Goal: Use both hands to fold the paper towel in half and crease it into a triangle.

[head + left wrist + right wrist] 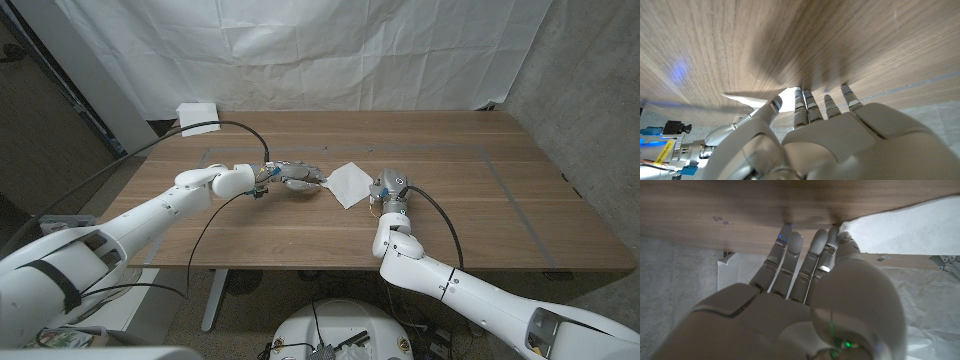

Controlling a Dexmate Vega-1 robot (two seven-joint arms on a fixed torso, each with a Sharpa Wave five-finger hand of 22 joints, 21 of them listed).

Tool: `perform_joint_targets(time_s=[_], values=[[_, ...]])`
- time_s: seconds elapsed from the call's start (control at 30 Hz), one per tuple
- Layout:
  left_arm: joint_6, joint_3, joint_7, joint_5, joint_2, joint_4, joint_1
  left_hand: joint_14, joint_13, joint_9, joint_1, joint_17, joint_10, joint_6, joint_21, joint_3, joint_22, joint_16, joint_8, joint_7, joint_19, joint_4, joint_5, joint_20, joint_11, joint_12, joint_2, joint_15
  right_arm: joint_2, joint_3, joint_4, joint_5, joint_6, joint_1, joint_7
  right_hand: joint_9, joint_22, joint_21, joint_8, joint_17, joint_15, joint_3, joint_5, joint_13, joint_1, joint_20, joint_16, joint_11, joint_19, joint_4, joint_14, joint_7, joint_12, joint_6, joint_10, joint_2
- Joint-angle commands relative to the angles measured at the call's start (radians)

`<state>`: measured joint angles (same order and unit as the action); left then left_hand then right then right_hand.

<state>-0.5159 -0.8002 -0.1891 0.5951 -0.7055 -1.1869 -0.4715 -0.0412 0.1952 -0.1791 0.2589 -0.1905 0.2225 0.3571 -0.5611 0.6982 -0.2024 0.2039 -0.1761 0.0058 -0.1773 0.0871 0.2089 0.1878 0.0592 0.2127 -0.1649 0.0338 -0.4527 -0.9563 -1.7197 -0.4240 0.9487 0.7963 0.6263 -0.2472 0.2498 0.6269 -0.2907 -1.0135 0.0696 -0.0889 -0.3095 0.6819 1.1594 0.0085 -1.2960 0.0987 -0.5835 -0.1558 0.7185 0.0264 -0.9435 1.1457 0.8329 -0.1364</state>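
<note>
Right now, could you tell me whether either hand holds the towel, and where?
The left hand and right hand touch opposite edges of the towel.

Matt white paper towel [349, 183] on smooth grained wooden table [480, 210]

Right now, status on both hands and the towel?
Left hand at towel left corner, fingertips down. Right hand at its right edge, fingers on table. Towel looks flat, fold not clear. White stack far left corner, out of the way.
</note>
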Motion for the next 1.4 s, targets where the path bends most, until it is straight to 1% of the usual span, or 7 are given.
perform_joint_targets(time_s=[0.03,0.2,0.43,0.77,0.9,1.2,1.4], values=[[0.0,-0.005,-0.005,0.002,0.001,0.005,0.002,-0.007,0.002,-0.003,-0.001,-0.003,-0.001,0.011,0.001,0.001,-0.004,0.0,-0.008,0.005,-0.075,0.003,-0.005,0.001,0.002,-0.001,-0.017,-0.006,0.029,0.039,0.029,-0.019,-0.094,0.02,0.071,0.0,0.0,0.011,-0.004,-0.015,0.141,-0.005,0.005,0.001,0.013,-0.01,0.001,0.003,-0.002,0.002,0.013,0.002,-0.01,0.01,0.007,0.0],[-0.001,-0.006,-0.004,0.003,0.001,0.006,0.002,-0.007,0.002,-0.003,-0.002,-0.003,-0.001,0.011,0.001,0.001,-0.004,0.0,-0.008,0.005,-0.075,0.002,-0.005,0.001,0.001,-0.001,-0.017,-0.006,0.046,0.045,0.051,-0.045,-0.109,0.019,0.114,0.002,-0.001,0.016,-0.003,-0.029,0.141,-0.008,0.008,0.002,0.013,-0.01,0.002,0.004,-0.001,0.005,0.019,0.0,-0.015,0.012,0.007,-0.003],[-0.002,-0.006,-0.001,0.006,0.002,0.007,0.005,-0.007,0.002,-0.003,-0.003,-0.002,-0.001,0.01,0.001,0.001,-0.004,0.0,-0.008,0.005,-0.076,0.002,-0.006,0.001,0.004,-0.001,-0.017,-0.006,0.023,-0.025,0.059,-0.157,-0.083,-0.018,0.111,0.004,-0.001,0.023,-0.003,-0.045,0.141,-0.01,0.01,0.004,0.018,-0.011,0.006,0.005,0.0,0.006,0.022,0.0,-0.021,0.016,0.009,-0.002],[-0.004,-0.009,0.002,0.01,0.007,0.011,0.01,-0.007,0.002,-0.003,-0.004,-0.001,-0.001,0.011,0.001,0.001,-0.004,0.0,-0.009,0.007,-0.076,0.001,-0.006,0.001,0.002,-0.001,-0.018,-0.007,-0.053,-0.154,-0.017,-0.326,-0.028,-0.094,-0.086,0.004,-0.003,0.032,-0.003,-0.067,0.141,-0.013,0.014,0.008,0.019,-0.012,0.017,0.009,0.004,0.01,0.023,0.003,-0.028,0.018,0.008,-0.001],[-0.005,-0.011,0.003,0.012,0.01,0.015,0.012,-0.007,0.002,-0.003,-0.004,-0.001,-0.002,0.01,0.001,0.001,-0.004,0.0,-0.009,0.007,-0.076,0.001,-0.006,0.001,0.002,-0.001,-0.017,-0.006,-0.063,-0.178,-0.041,-0.364,-0.028,-0.107,-0.157,0.004,-0.004,0.035,-0.003,-0.076,0.141,-0.014,0.015,0.006,0.02,-0.012,0.021,0.01,0.007,0.011,0.024,0.004,-0.029,0.018,0.006,-0.001],[-0.001,-0.013,0.004,0.014,0.012,0.014,0.012,-0.007,0.002,-0.003,-0.004,0.0,-0.002,0.01,0.001,0.003,-0.004,-0.001,-0.009,0.006,-0.076,-0.001,-0.006,0.0,0.002,-0.001,-0.018,-0.007,-0.04,-0.158,-0.036,-0.379,-0.078,-0.077,-0.169,0.004,-0.005,0.042,-0.003,-0.093,0.142,-0.016,0.018,0.003,0.018,-0.012,0.033,0.009,0.013,0.015,0.028,0.004,-0.032,0.017,0.007,-0.001],[0.006,-0.007,0.001,0.009,0.003,-0.002,0.002,-0.006,0.002,-0.003,0.003,0.003,-0.004,0.008,0.001,0.011,-0.004,-0.003,-0.009,0.004,-0.076,-0.009,-0.002,0.0,0.004,-0.002,-0.022,-0.007,-0.018,-0.155,-0.01,-0.397,-0.102,-0.081,-0.174,0.003,-0.006,0.047,-0.003,-0.104,0.142,-0.018,0.02,0.003,0.019,-0.012,0.038,0.008,0.014,0.016,0.03,0.002,-0.035,0.017,0.008,-0.001]])
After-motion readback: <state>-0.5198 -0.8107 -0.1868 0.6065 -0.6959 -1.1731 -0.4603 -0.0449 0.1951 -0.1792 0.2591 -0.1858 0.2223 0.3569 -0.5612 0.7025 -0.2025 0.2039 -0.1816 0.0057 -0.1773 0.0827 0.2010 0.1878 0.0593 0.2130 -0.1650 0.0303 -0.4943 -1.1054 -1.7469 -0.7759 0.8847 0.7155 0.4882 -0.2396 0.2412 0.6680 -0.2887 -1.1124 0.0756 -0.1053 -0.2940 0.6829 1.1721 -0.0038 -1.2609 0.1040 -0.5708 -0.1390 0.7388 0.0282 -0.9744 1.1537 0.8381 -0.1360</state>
